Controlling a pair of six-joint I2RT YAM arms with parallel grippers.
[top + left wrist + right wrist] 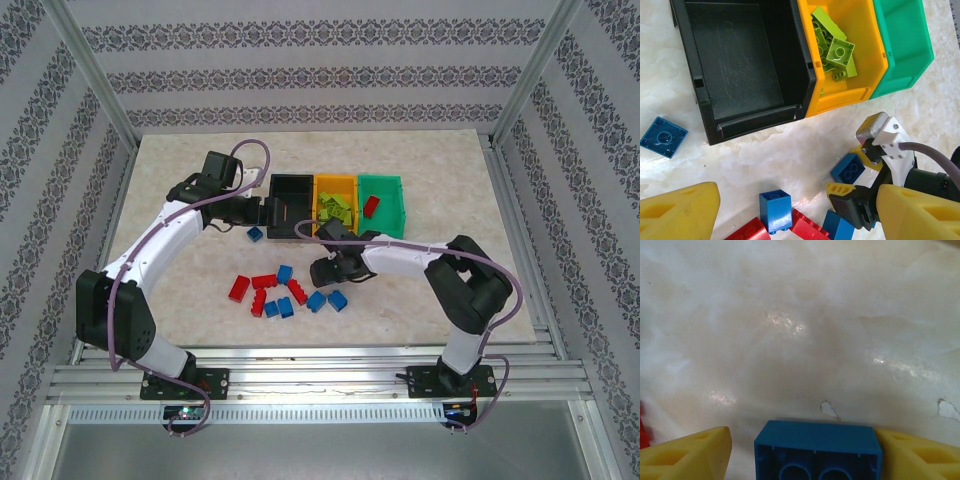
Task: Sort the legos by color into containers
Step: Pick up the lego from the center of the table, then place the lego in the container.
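Left gripper point(264, 212) hangs at the near-left corner of the black bin point(293, 198). In its wrist view the fingers point(682, 210) stand wide apart with nothing gripped.

The bins are in a row at the far middle of the table point(450, 180):
- the black bin is on the left.
- the orange-yellow bin point(335, 181), touching the black bin's right side, holds lime green bricks point(836, 50).
- the green bin point(384, 180), at the right end, holds one red brick point(371, 206).

Right gripper point(323, 270) sits low over the table on the near side of the bins. Its jaws are apart and straddle a blue brick point(817, 450) (I see a gap beside one finger in its wrist view, so it is not clamped).

The loose red and blue bricks point(238, 288) lie scattered to the left of and nearer than that gripper. A lone blue brick point(255, 235) lies just beside the black bin's near-left corner.
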